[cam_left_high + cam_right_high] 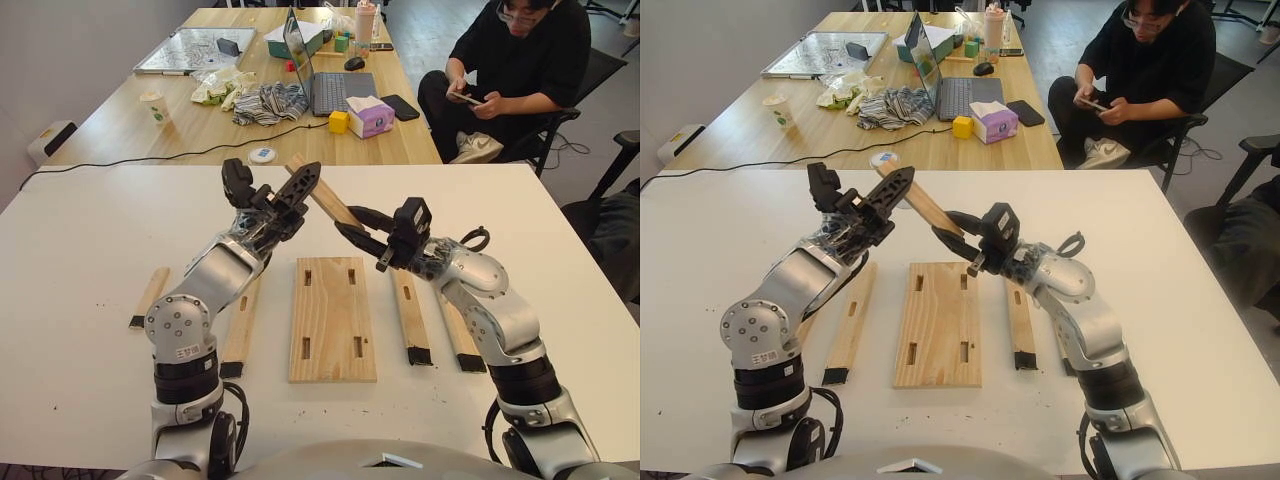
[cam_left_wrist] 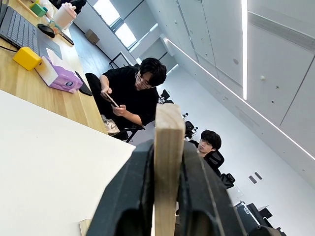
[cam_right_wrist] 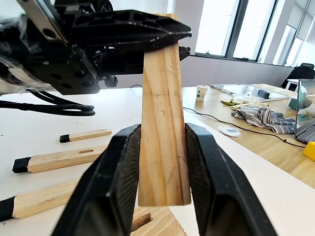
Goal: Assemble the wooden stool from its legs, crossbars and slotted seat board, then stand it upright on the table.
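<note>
A plain wooden bar [image 1: 322, 198] hangs tilted in the air above the far end of the slotted seat board [image 1: 332, 318], which lies flat on the white table. My left gripper [image 1: 303, 178] is shut on the bar's upper part, and the wood shows clamped between its fingers [image 2: 142, 196]. My right gripper [image 1: 352, 224] is shut on the lower end, its pads [image 3: 123, 167] pressing both sides of the bar [image 3: 163, 123]. Two black-tipped legs [image 1: 411, 318] [image 1: 462, 343] lie right of the board. A leg [image 1: 240, 332] and a shorter piece [image 1: 149, 297] lie to the left.
The white table [image 1: 80, 250] ends just beyond the grippers, where a wooden table [image 1: 130, 125] carries a laptop [image 1: 325, 80], tissue box [image 1: 370, 116], yellow cube [image 1: 339, 121], cable and a white disc [image 1: 262, 155]. A person sits on a chair at the back right.
</note>
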Available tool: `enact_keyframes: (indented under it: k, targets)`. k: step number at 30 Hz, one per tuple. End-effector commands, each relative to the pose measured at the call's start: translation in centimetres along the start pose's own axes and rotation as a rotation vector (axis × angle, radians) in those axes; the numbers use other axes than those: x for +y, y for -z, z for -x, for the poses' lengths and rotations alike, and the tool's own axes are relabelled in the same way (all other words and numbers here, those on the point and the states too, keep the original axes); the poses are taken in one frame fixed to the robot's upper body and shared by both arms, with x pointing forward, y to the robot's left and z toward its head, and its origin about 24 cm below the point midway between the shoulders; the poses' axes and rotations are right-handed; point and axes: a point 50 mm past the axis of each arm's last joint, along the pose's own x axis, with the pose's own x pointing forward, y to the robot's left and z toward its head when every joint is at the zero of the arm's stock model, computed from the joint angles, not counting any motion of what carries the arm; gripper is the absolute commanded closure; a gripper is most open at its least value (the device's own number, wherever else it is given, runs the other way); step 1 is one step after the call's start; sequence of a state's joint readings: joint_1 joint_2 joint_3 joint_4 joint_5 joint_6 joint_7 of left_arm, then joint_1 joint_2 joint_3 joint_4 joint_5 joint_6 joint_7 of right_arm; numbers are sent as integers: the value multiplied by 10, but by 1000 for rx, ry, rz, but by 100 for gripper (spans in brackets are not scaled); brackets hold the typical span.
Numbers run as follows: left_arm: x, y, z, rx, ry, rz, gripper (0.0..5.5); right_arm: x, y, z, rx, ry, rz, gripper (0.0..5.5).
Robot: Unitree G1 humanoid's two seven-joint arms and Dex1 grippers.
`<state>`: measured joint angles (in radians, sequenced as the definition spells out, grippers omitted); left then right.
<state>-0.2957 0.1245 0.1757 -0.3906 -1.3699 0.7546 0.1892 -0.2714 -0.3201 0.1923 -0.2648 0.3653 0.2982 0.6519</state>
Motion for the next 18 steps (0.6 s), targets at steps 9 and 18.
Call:
enact_keyframes:
  k: [9, 18]
  targets:
    - [23, -7, 10, -35, -171, -381, 512, 1, 10, 9, 41, -68, -11, 317]
    - [70, -10, 96, -119, -470, -549, 512, -51, 18, 53, 126, 164, 72, 317]
